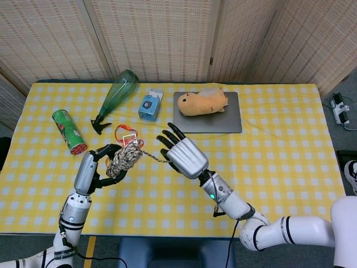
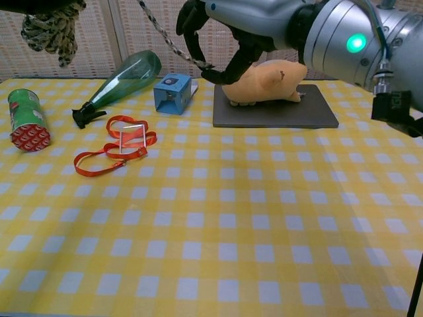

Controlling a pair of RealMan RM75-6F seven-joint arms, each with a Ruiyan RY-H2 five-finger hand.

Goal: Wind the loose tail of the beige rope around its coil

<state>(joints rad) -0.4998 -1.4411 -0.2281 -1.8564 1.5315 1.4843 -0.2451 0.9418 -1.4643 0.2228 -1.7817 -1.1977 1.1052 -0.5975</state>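
Observation:
My left hand (image 1: 89, 170) grips the beige rope coil (image 1: 124, 158) in the air above the table's front left; in the chest view the coil (image 2: 51, 28) hangs at the top left corner. The loose tail (image 1: 153, 158) runs in a slight sag from the coil to my right hand (image 1: 186, 156), which pinches its end. In the chest view the tail (image 2: 165, 36) slants down from the top edge to the right hand (image 2: 228, 33), whose fingers curl around the tail's tip.
On the yellow checked table (image 1: 279, 151) lie a green can (image 1: 69, 131), a green bottle (image 1: 116, 92), a blue box (image 1: 149, 104), a red lanyard with a card (image 2: 119, 146), and an orange plush toy (image 1: 202, 102) on a dark pad (image 1: 226, 120).

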